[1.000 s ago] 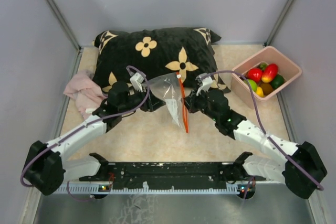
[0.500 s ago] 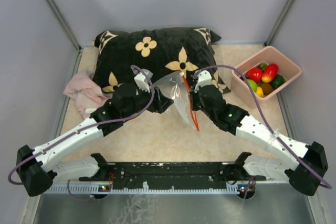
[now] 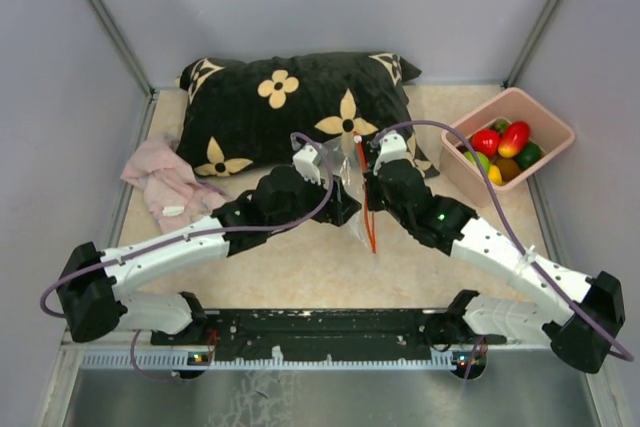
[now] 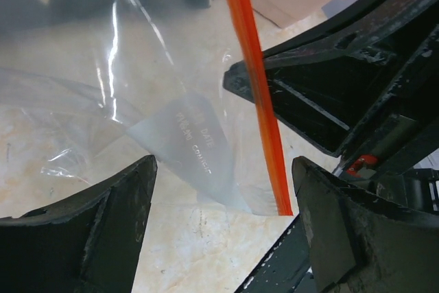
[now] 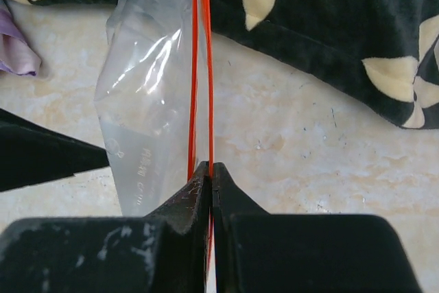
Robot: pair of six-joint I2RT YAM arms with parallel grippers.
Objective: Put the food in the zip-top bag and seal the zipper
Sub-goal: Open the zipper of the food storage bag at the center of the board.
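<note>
**A:** Where's the small clear crinkly plastic bag (image 4: 171,121)?

**B:** Centre of the top view, just below the black flowered pillow (image 3: 290,97). Its thin red-orange zipper strip (image 3: 369,227) runs nearly straight up and down the frame, steeper than half a second ago.

**A:** And the grippers?

**B:** The right gripper (image 5: 211,169) is pinched closed on the strip. The left gripper (image 4: 221,169) gapes wide around the bag's lower corner, having slid rightward. The glossy toy fruits (image 3: 513,137) sit in the pink rectangular bin (image 3: 545,112) at right.

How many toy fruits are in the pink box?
7 show, all piled in the pink bin: red fruit, red-yellow fruit, small green fruit, dark green fruit, light green fruit, yellow fruit, orange fruit. More may hide underneath.
</note>
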